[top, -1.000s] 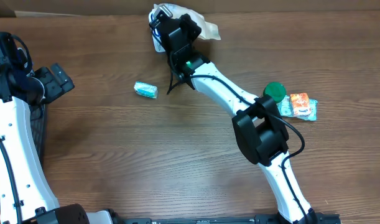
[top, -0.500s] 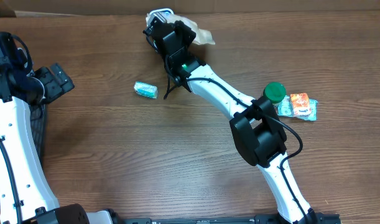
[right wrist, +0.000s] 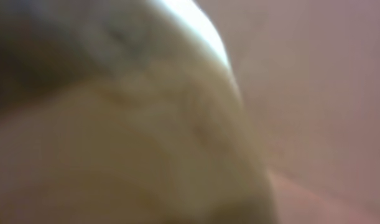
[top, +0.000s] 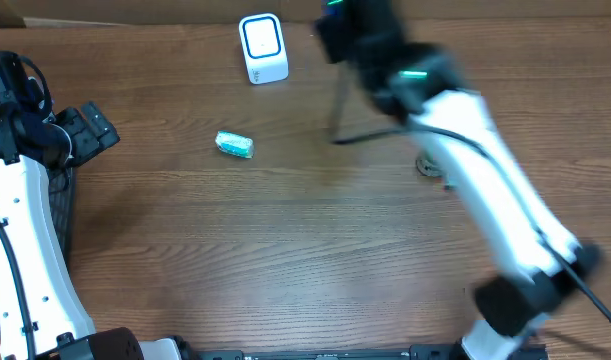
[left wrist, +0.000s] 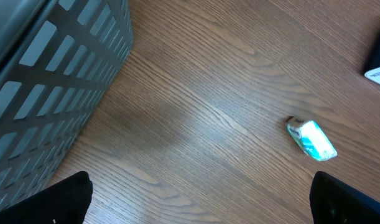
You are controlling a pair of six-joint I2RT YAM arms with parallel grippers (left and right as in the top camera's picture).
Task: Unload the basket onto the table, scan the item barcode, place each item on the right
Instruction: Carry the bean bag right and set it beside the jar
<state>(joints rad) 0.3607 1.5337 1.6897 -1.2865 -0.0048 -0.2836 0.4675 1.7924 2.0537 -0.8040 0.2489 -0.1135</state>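
Observation:
The white scanner (top: pixel 262 47) with a blue-ringed face stands uncovered at the table's back. My right arm is blurred and stretches toward the back edge, its gripper (top: pixel 332 18) to the right of the scanner. In the right wrist view a blurred cream packet (right wrist: pixel 146 137) fills the frame right up against the camera; the fingers themselves are hidden. A small teal packet (top: pixel 235 145) lies on the wood in front of the scanner, and the left wrist view shows the teal packet (left wrist: pixel 311 140) too. My left gripper (left wrist: pixel 202 205) hangs open over bare wood, far left of the teal packet.
A grey slatted basket (left wrist: pixel 53 93) stands at the left edge beside my left arm (top: pixel 25 200). A black cable (top: pixel 337 110) hangs from the right arm. A small green thing (top: pixel 426 165) peeks out from under that arm.
The right arm has swung quickly right and back, off the scanner, which now shows fully. The green and orange items on the right are now mostly hidden by the arm. The left arm is still.

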